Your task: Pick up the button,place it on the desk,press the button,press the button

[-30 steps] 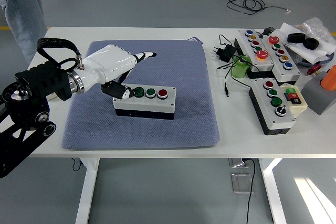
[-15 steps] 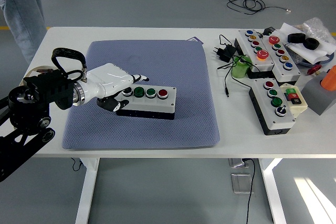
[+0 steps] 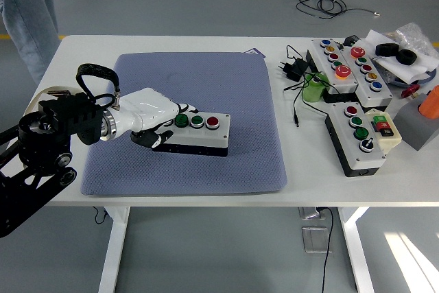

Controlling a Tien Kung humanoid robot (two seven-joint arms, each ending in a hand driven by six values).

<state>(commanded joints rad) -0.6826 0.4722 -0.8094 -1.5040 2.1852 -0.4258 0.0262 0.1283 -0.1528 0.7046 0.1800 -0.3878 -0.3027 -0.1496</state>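
- Where the blue-grey pad point(image 3: 206, 73) covers the counter point(image 3: 295, 169) left of centre, you see the button box point(image 3: 195, 134) lying on it, with two green buttons and one red.
- Your left hand point(image 3: 154, 118) hovers over the box's left end, fingers curled over the leftmost button, gripping nothing.
- More button boxes point(image 3: 346, 66) crowd the frame's right side.

Spare button boxes point(image 3: 343, 65), a green roll point(image 3: 315, 90) and a black adapter point(image 3: 295, 68) lie right.
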